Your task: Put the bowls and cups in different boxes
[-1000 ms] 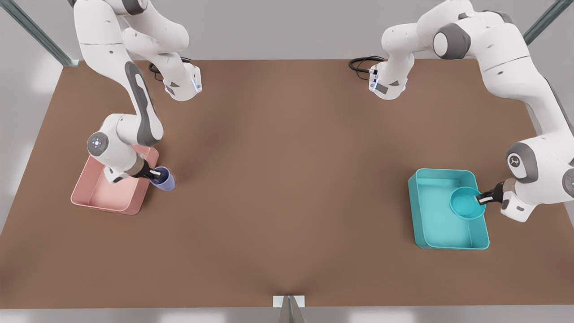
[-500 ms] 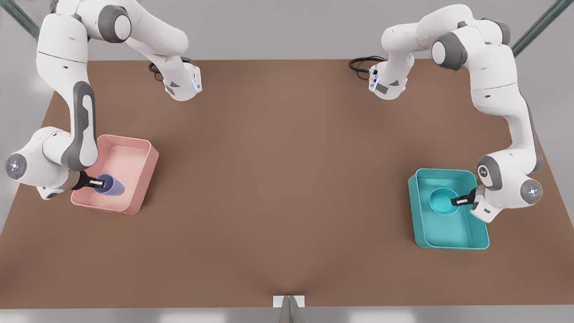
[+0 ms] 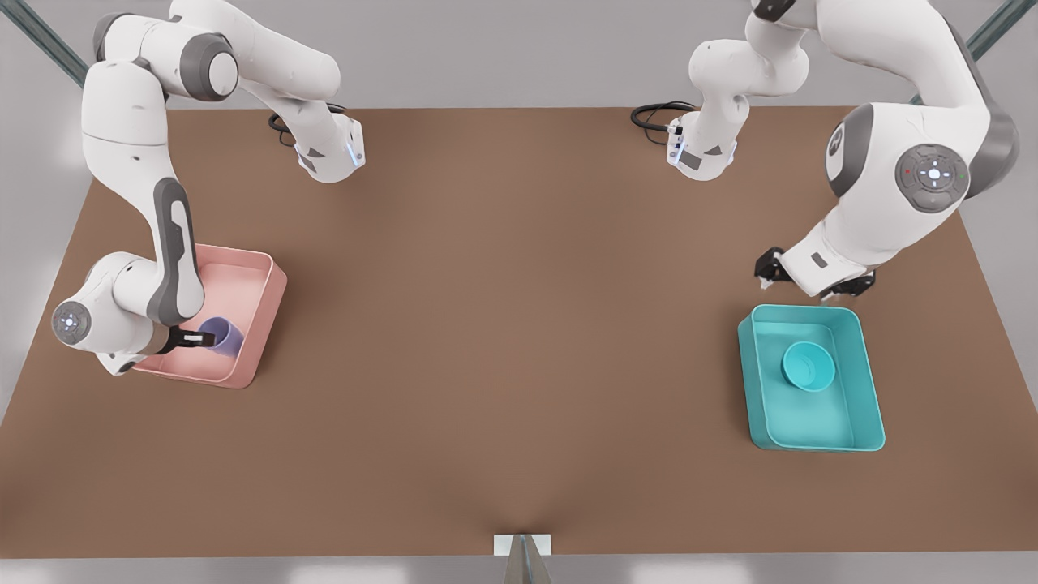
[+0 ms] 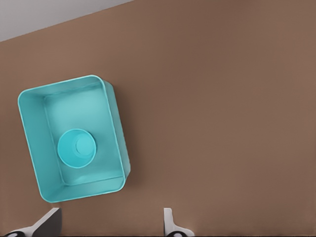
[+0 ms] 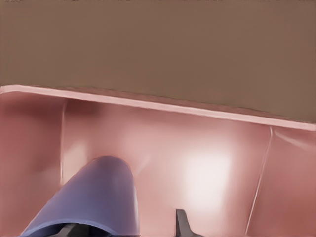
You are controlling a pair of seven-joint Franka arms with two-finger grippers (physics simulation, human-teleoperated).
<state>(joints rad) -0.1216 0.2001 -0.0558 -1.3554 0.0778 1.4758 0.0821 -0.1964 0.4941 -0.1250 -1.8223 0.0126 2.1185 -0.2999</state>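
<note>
Altogether one bowl [image 3: 808,366], one cup [image 3: 221,336], two boxes [image 3: 251,369].

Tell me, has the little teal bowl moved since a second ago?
Yes. The teal bowl went from the teal box's right rim to its floor.

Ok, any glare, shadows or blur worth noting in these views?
Front view: soft diffuse shadows on the brown table; right claw at the lavender tapered cup reads sharp. Right wrist view: glare patch on the pale pink rectangular tray. Left wrist view: flat light, small round teal bowl blends into teal rectangular tray under the open left claw.
</note>
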